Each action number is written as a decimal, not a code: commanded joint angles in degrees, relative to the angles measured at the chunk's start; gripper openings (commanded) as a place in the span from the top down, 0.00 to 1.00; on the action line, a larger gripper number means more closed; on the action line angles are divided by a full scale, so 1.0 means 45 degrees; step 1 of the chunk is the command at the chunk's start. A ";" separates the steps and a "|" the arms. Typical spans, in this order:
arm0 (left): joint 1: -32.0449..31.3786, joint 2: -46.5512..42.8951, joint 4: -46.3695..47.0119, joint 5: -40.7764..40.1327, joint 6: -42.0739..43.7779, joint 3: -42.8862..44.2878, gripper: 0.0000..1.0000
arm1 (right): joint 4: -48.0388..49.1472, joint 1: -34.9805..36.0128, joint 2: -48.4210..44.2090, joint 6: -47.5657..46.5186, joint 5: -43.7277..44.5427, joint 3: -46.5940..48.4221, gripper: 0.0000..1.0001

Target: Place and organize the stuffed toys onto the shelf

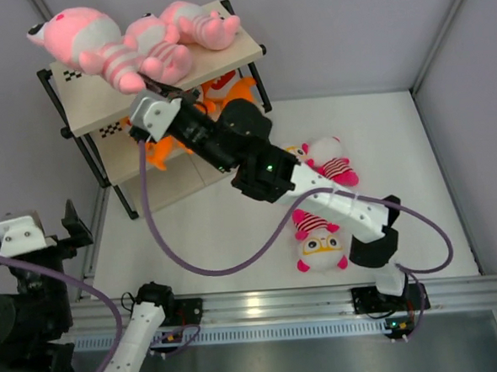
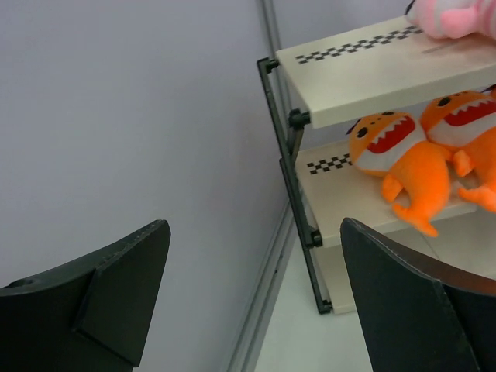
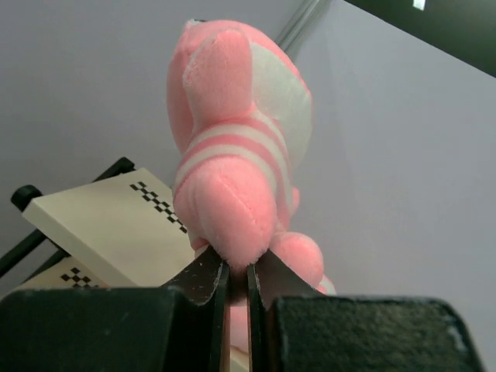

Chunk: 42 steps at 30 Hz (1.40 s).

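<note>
Three pale pink stuffed toys are at the top board of the shelf (image 1: pixel 83 107): one held above it at the left (image 1: pixel 71 37), one lying in the middle (image 1: pixel 144 57), one at the right (image 1: pixel 201 24). My right gripper (image 1: pixel 154 86) reaches over the shelf front and is shut on the left pink toy's foot. In the right wrist view that toy (image 3: pixel 232 155) rises above the pinching right gripper (image 3: pixel 236 267). Orange toys (image 1: pixel 226 90) (image 2: pixel 403 155) lie on the middle board. My left gripper (image 1: pixel 78 226) (image 2: pixel 254 232) stands open and empty, left of the shelf (image 2: pixel 364 74).
Three white-headed toys in magenta-striped shirts lie on the floor, two (image 1: pixel 331 160) beside the right arm's forearm, one (image 1: pixel 319 241) by its base. A purple cable (image 1: pixel 203 265) loops along the right arm. Walls close in behind and left of the shelf.
</note>
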 commanded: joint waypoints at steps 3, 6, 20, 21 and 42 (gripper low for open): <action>0.0362 -0.0876 0.0501 -0.0767 0.0000 -0.1704 0.04 | 0.3420 0.0219 0.2381 -0.2726 0.1961 0.0822 1.00; 0.0401 -0.1110 0.0481 -0.0472 -0.0196 -0.1902 0.04 | 0.4946 0.0044 0.3302 -0.2590 0.1843 0.1329 1.00; 0.0362 -0.1522 0.0520 0.1149 -0.1154 -0.1513 0.04 | 0.6004 -0.0738 0.4593 -0.0891 0.0144 0.1877 0.94; 0.0362 -0.1502 0.0501 0.1130 -0.1037 -0.1454 0.04 | 0.6062 -0.0796 0.4613 -0.0794 0.0144 0.1858 0.91; 0.0088 -0.1033 0.0579 0.0778 -0.0216 -0.0301 0.01 | 0.5652 -0.1480 0.5218 0.0886 -0.0227 0.1818 0.55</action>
